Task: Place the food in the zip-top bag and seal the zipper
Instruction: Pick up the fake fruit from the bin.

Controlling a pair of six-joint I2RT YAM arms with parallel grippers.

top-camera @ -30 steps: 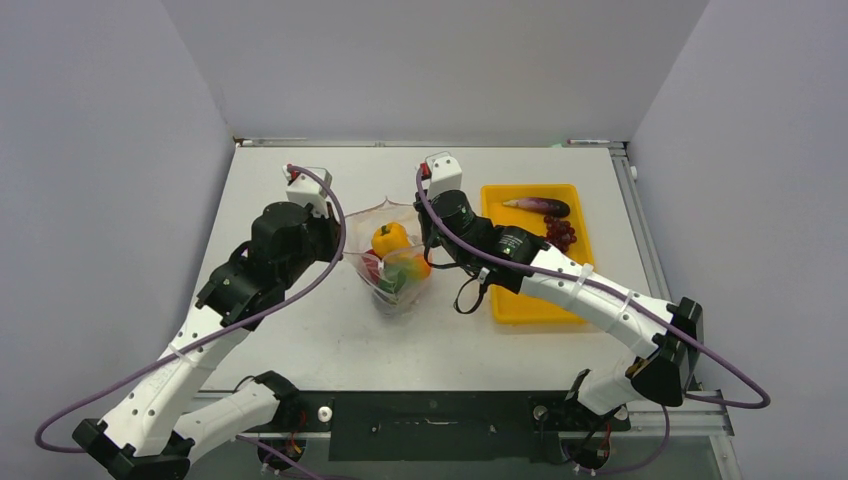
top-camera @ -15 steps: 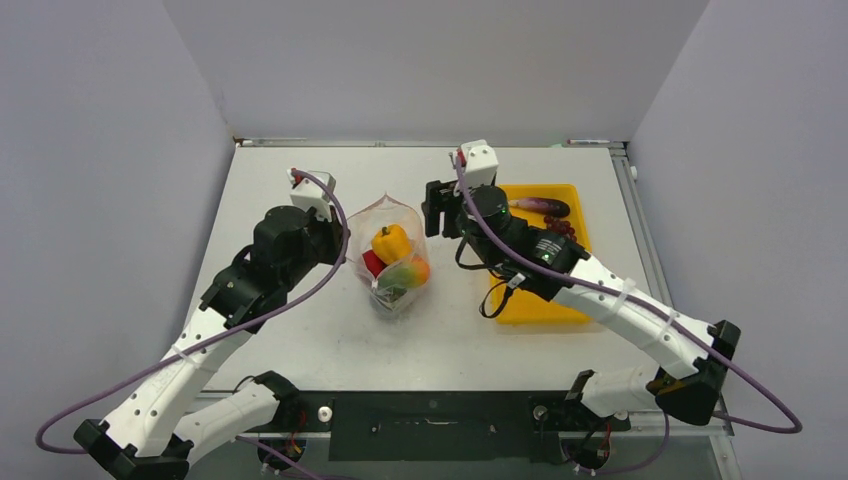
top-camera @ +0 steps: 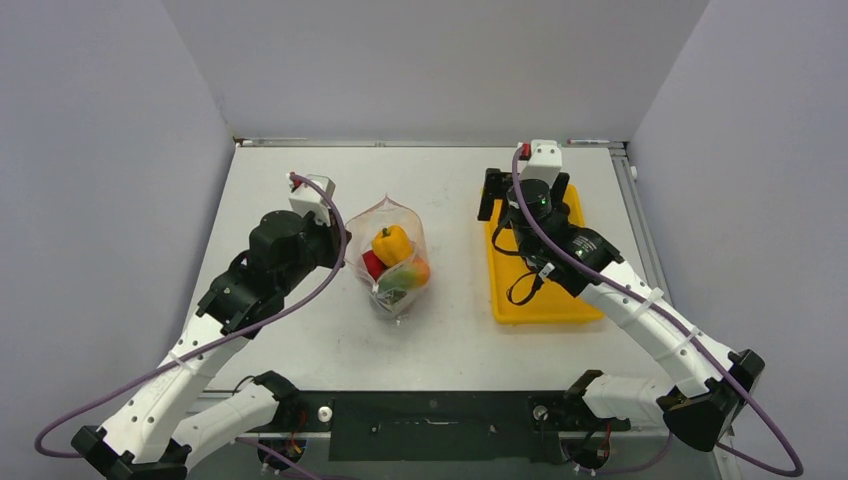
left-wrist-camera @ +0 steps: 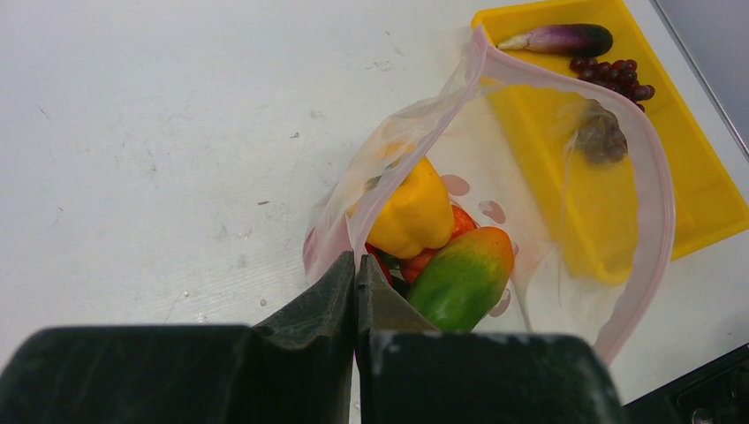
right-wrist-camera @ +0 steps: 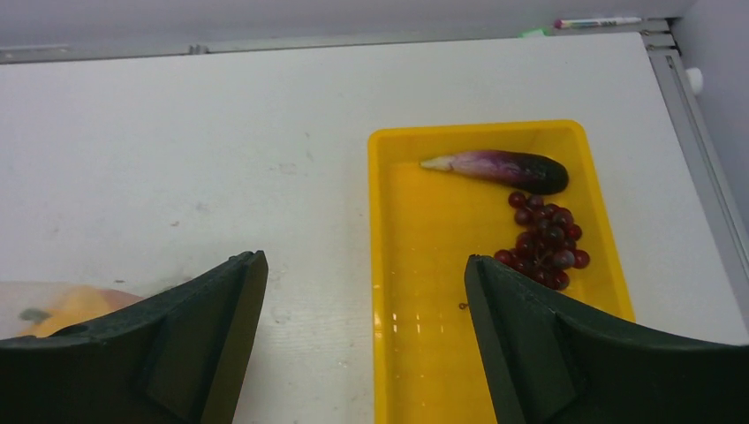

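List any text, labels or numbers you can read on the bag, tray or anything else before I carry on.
No readable text in any view.
On the bag: pink dots only, no words.
On the tray: plain yellow, no label.
On the pen-like stick at the far edge: any print is too small to read.

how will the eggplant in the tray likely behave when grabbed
The eggplant looks smooth and glossy, so it may slip in a narrow pinch. Its rounded, tapered body lies on the flat floor of the yellow tray, so it could probably roll if nudged sideways. It looks like a moulded toy, so likely stiff and light.
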